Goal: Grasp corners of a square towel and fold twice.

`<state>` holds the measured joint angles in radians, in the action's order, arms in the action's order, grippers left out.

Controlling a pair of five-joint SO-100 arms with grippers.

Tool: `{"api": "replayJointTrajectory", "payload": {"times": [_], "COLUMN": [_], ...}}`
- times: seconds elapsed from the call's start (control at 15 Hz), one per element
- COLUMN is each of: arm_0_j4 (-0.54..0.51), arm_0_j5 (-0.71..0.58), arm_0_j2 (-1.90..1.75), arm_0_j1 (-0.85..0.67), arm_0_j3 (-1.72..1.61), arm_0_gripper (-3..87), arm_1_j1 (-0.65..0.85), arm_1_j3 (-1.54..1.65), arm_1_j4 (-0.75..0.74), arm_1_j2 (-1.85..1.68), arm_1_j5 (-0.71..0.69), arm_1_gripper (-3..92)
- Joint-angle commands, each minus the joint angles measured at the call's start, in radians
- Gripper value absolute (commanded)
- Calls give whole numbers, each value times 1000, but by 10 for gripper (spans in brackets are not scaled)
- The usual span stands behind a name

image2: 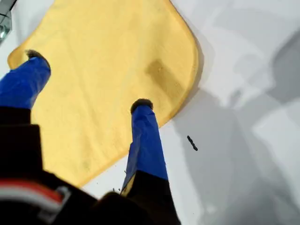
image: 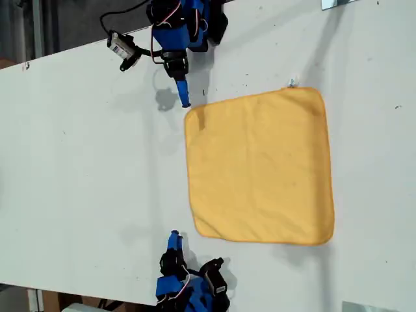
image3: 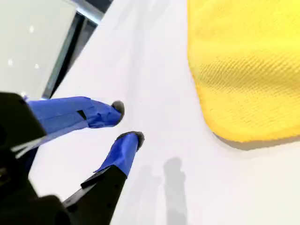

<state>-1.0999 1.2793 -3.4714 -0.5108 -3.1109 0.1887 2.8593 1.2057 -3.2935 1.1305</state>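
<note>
Exterior view: one square towel (image: 260,166) lay flat on the table (image: 78,182), right of centre in that view.
Corners (image: 195,117): four, all lying flat; one white tag (image: 292,82) at the exterior view's upper right corner.
My first gripper (image2: 88,78): fingers wide, empty, over one towel corner.
My second gripper (image3: 126,122): fingers narrow, empty, near another corner, not touching.

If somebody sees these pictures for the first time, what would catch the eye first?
The square towel, bright yellow-orange, lies flat on the white table, right of centre in the exterior view. My first gripper hangs open over one corner; my second gripper is slightly open, beside another corner, not touching.
</note>
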Motion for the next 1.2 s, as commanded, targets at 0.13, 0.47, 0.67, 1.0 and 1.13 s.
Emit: {"api": "replayJointTrajectory", "payload": {"times": [0.13,0.47,0.67,1.0,1.13], "arm_0_j4": [124,-193,-227,-83,52], "arm_0_j5": [-17,164,135,232,304], "arm_0_j2": [75,718,765,1012,1189], "arm_0_j1": [216,178,77,160,247], "arm_0_j3": [221,486,479,485,500], "arm_0_gripper": [161,133,130,127,124], "arm_1_j1": [-48,5,92,107,107], "arm_1_j3": [-229,-635,-907,-977,-973], "arm_1_j4": [-29,-103,-78,-75,-74], "arm_1_j2": [272,1413,1793,1913,1917], "arm_1_j5": [-72,-175,-272,-288,-291], "arm_1_gripper": [407,396,396,392,370]}}
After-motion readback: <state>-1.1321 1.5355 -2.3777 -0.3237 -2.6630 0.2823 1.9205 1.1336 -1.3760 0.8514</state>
